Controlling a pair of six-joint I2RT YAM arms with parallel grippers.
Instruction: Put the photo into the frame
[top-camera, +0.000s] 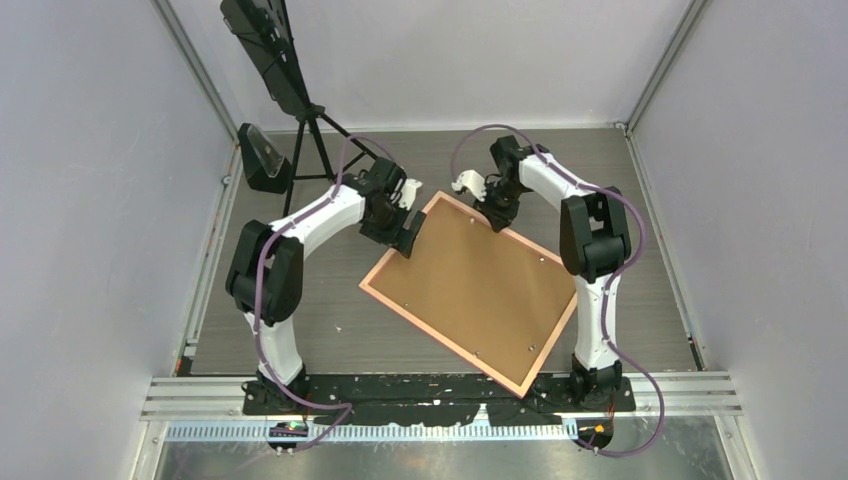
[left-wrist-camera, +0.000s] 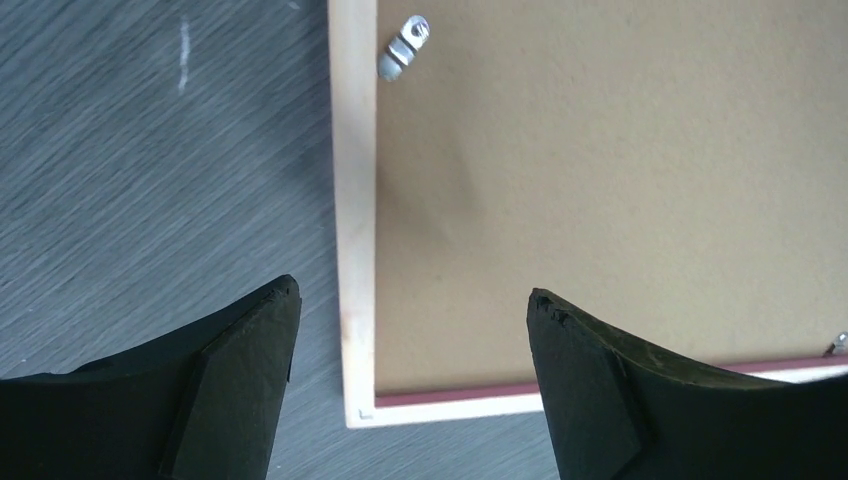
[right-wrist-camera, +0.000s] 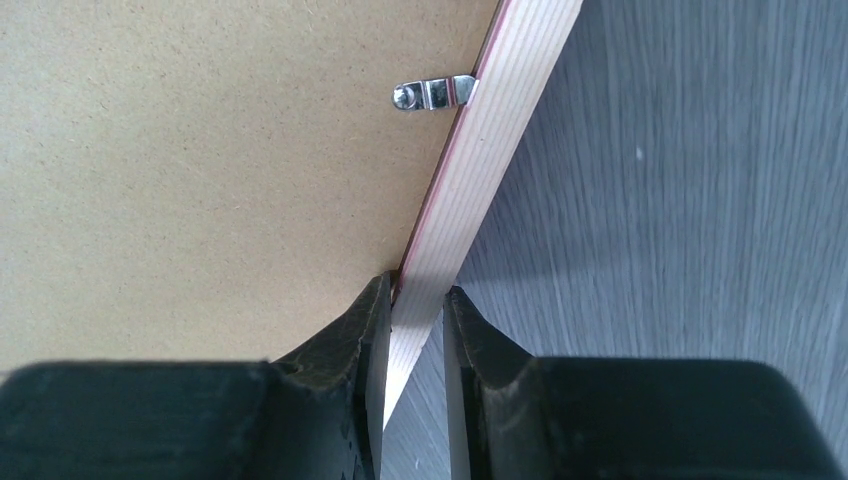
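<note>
The salmon-pink frame (top-camera: 440, 342) lies back up on the grey table, with a plain brown backing board (top-camera: 470, 285) filling it. The photo is hidden. My left gripper (top-camera: 408, 240) hangs open over the frame's far left corner; in the left wrist view its fingers straddle that corner (left-wrist-camera: 354, 200) without touching it, the gripper (left-wrist-camera: 413, 300) holding nothing. My right gripper (top-camera: 493, 215) is at the far edge. In the right wrist view it (right-wrist-camera: 415, 295) is shut on the pale frame rail (right-wrist-camera: 490, 150), next to a metal turn clip (right-wrist-camera: 432, 94).
A black tripod (top-camera: 313, 140) carrying a dark device stands at the back left, with a black holder (top-camera: 262, 158) beside it. A tiny white speck (top-camera: 467, 181) lies left of the frame. Grey walls close in both sides, and a metal rail (top-camera: 440, 395) runs along the near edge.
</note>
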